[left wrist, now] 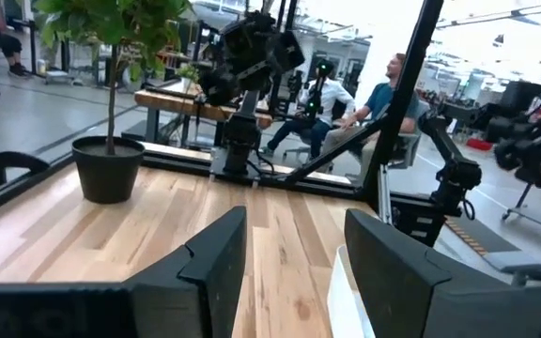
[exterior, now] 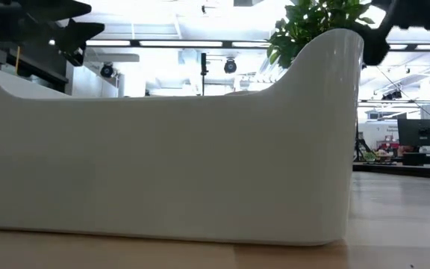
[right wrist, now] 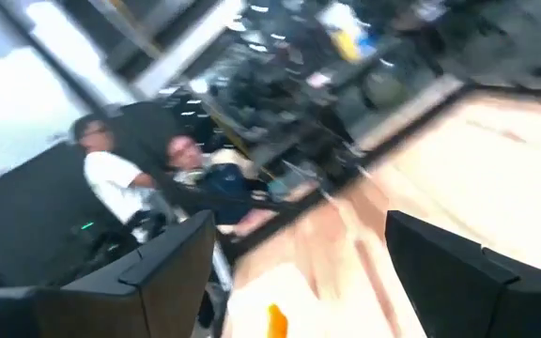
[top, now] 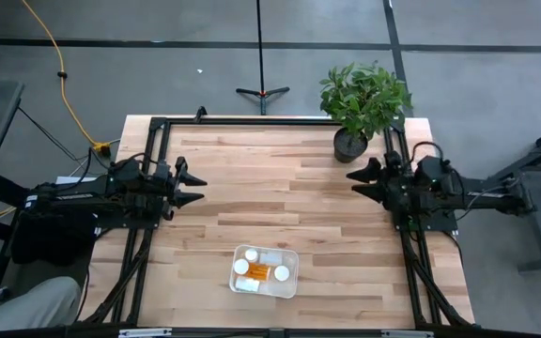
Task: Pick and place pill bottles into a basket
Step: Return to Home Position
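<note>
The white basket (top: 290, 255) sits near the table's front edge, at the middle. Several pill bottles (top: 259, 272) lie and stand inside it, showing white caps and an orange body. In the low view the basket's wall (exterior: 163, 164) fills most of the picture and hides the bottles. My left gripper (top: 203, 188) hovers open over the table's left side, pointing level toward the right. My right gripper (top: 351, 183) hovers open over the right side, pointing level toward the left. Both are far from the basket. The right wrist view shows the open fingers (right wrist: 172, 263) and an orange bottle (right wrist: 275, 321) below.
A black pot with a green plant (top: 350, 143) stands at the table's far right, close behind my right gripper; it also shows in the left wrist view (left wrist: 108, 169). Bare wood lies between the two grippers. People sit in the room beyond the table (left wrist: 383, 99).
</note>
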